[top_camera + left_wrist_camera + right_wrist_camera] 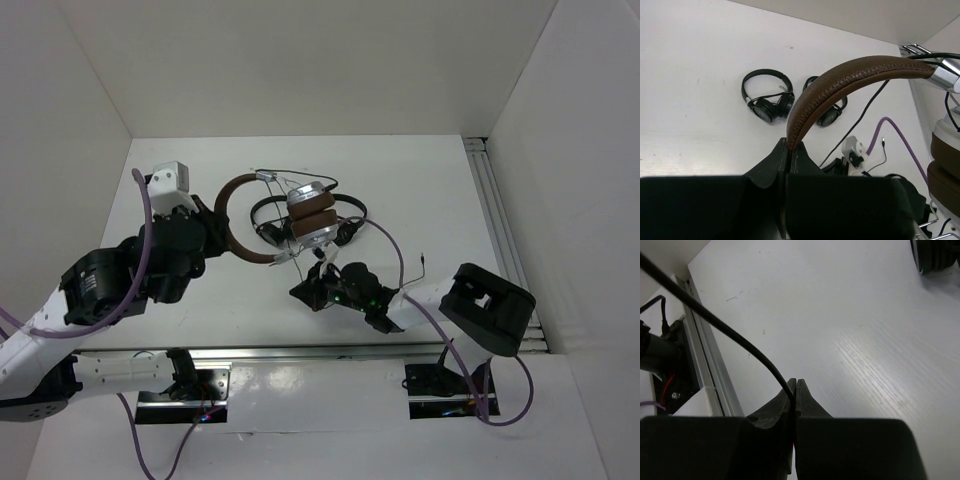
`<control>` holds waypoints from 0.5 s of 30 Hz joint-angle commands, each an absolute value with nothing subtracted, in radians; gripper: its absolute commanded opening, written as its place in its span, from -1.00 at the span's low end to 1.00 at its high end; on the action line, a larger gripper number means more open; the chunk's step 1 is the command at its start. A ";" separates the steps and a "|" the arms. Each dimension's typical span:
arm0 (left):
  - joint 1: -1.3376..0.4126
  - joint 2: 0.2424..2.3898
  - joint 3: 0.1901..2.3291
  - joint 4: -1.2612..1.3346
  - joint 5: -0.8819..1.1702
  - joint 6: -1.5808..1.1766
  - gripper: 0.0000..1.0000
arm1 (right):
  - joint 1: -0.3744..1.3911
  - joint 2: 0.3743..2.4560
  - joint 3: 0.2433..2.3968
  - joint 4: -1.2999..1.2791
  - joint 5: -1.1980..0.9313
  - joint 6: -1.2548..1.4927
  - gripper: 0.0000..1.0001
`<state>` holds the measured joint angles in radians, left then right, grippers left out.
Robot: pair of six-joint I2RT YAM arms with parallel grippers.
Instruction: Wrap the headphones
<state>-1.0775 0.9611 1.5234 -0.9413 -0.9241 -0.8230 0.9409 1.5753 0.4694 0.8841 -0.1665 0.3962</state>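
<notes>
mid table (430, 190), both arms reach inward: left gripper (790, 149) clamps the brown headband (840, 80) of the one pair of headphones (312, 214), right gripper (794, 386) low, pinching its cable (715, 322). two black headsets (768, 97) lie close by.

A pair of over-ear headphones (312, 215), with a brown padded headband, silver earcups and brown pads, is seen mid-way across the white table (430, 190), the earcups pressed together. The headband's left curve is met by the left gripper (222, 240). The right gripper (305, 290) is held low just before the earcups. A thin black cable (388, 238) is curved off to their right. Two small black headphones (262, 212) are partly hidden behind.
</notes>
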 commanded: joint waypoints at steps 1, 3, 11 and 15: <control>-1.052 0.971 1.588 -0.957 -1.006 -0.974 -1.00 | 1.011 1.545 0.445 0.939 -0.045 0.391 -0.99; -0.985 0.982 1.588 -0.957 -0.976 -0.947 -1.00 | 1.057 1.496 0.445 0.870 0.058 0.382 -1.00; -0.671 1.065 1.510 -0.815 -0.762 -0.761 -1.00 | 1.373 1.264 0.528 0.477 0.429 0.341 -1.00; -0.598 1.104 1.480 -0.805 -0.742 -0.775 -1.00 | 1.446 1.243 0.641 0.345 0.463 0.341 -1.00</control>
